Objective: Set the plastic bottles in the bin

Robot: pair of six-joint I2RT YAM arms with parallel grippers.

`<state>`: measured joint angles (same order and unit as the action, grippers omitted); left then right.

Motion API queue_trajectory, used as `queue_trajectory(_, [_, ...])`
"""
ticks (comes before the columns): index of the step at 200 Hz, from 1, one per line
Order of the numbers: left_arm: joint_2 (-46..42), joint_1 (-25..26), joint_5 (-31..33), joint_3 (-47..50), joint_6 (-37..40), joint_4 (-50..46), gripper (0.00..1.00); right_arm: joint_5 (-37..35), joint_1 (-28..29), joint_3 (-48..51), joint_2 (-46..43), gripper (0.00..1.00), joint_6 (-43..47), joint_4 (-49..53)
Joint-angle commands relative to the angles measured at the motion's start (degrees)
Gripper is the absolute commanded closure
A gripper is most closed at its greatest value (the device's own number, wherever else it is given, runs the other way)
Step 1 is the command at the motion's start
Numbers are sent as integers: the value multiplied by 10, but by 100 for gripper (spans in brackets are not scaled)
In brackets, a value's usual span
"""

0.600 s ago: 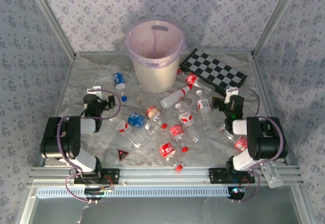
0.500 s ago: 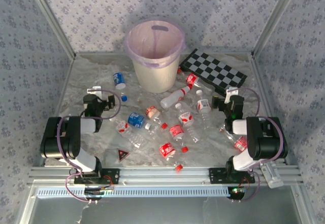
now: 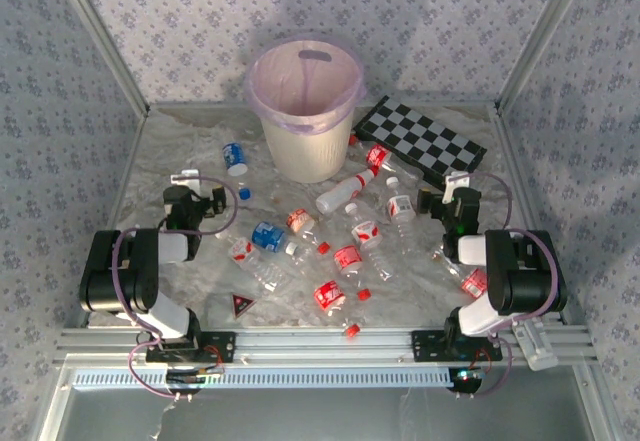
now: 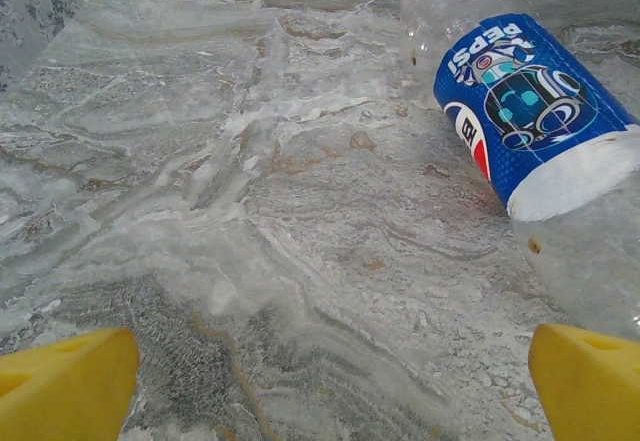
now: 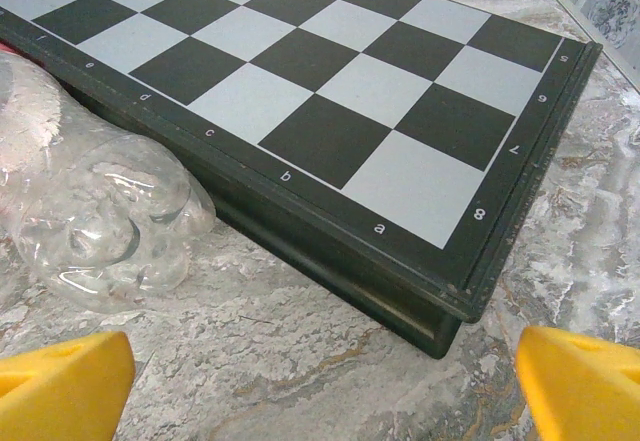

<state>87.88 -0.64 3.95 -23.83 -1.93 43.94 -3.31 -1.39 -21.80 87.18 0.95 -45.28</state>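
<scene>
The cream bin (image 3: 305, 111) with its pinkish bag stands at the back centre. Several clear plastic bottles lie scattered in front of it, among them a white-capped one (image 3: 345, 193), red-labelled ones (image 3: 347, 258) (image 3: 328, 296) and a blue-labelled one (image 3: 267, 236). My left gripper (image 3: 186, 177) is low at the left; it is open (image 4: 325, 391) over bare table, with a blue Pepsi bottle (image 4: 520, 91) (image 3: 234, 156) ahead to its right. My right gripper (image 3: 458, 181) is open (image 5: 322, 391) and holds nothing. A clear bottle base (image 5: 100, 221) lies ahead to its left.
The black-and-white checkerboard (image 3: 422, 139) (image 5: 300, 81) lies at the back right, its corner just ahead of my right gripper. A small dark triangular piece (image 3: 241, 305) and red-capped bottles sit near the front edge. Patterned walls enclose the table.
</scene>
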Motion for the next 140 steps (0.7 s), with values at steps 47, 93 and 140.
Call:
queue_trajectory(47, [-22, -4, 21, -16, -12, -11, 0, 8, -10, -19, -14, 0, -5, 21])
queue_trajectory(93, [-231, 31, 129, -133, -101, -370, 0, -26, 10, -151, -201, 0, -52, 400])
queue_trajectory(140, [-299, 49, -9, -225, -258, -617, 0, -34, 80, -317, -230, 0, -192, 832])
